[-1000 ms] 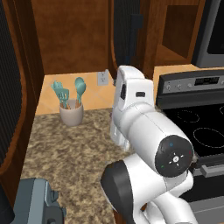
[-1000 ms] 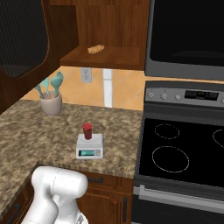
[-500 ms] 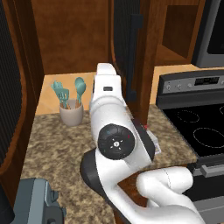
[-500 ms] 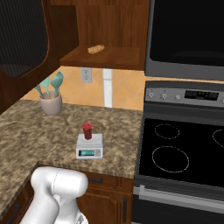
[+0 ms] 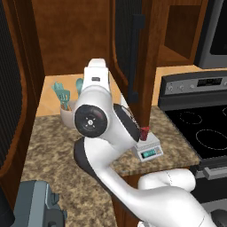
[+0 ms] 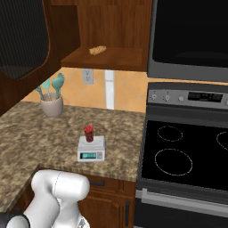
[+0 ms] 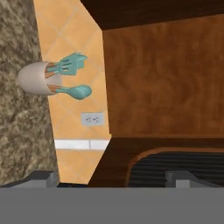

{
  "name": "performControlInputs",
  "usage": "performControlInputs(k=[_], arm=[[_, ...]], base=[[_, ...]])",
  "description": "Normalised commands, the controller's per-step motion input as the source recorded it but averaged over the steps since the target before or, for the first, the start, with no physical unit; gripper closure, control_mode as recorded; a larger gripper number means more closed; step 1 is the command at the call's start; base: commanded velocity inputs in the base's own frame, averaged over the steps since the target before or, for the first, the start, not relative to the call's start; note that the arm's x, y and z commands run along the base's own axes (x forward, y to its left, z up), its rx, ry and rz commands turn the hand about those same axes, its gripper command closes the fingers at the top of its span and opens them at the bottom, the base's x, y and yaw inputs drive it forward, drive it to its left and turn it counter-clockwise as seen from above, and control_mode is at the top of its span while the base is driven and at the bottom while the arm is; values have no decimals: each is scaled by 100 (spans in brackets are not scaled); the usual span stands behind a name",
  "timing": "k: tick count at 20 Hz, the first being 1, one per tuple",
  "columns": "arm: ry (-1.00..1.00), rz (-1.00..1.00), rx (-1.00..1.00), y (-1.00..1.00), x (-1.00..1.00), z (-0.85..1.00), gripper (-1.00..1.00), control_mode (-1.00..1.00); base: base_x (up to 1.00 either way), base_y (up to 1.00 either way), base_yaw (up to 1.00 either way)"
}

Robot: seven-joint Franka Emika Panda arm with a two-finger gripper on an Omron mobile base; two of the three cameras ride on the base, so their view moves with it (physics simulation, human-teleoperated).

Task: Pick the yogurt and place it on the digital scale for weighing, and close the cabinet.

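Observation:
The dark-red yogurt (image 6: 89, 132) stands upright on the platform of the light-grey digital scale (image 6: 91, 149), mid-counter beside the stove; from the left base view the yogurt (image 5: 145, 132) and the scale (image 5: 149, 149) peek out to the right of my arm. The cabinet (image 6: 109, 31) is open, its ribbed door (image 6: 22, 40) swung out to the left. In the left base view that door (image 5: 126, 44) with its black bar handle (image 5: 137, 55) stands just right of my raised hand. My gripper (image 7: 113, 178) is open and empty, close to the door's ribbed panel (image 7: 175, 168).
A beige crock (image 6: 51, 106) with teal utensils sits by the back wall, near an outlet (image 7: 92, 118). A small bread-like item (image 6: 97, 50) lies on the cabinet shelf. The black stove (image 6: 187, 153) is to the right, a microwave (image 6: 191, 35) above it. A grey-blue appliance (image 5: 35, 206) sits front left.
My arm has swung left and risen, its elbow rolling toward the camera, and the hand now sits beside the open door. The yogurt and scale have not moved.

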Motion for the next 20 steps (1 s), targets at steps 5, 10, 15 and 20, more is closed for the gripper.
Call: performControlInputs(k=[5, 10, 15, 20], arm=[[0, -4, -3, 1, 47, -5, -100, -100], [0, -11, -6, 7, 32, -1, -100, -100], [1, -8, 0, -22, 27, 0, -100, -100], [-3, -8, 0, -56, -8, 7, -100, -100]], base=[[0, 0, 0], [0, 0, 0], [0, 0, 0], [0, 0, 0]])
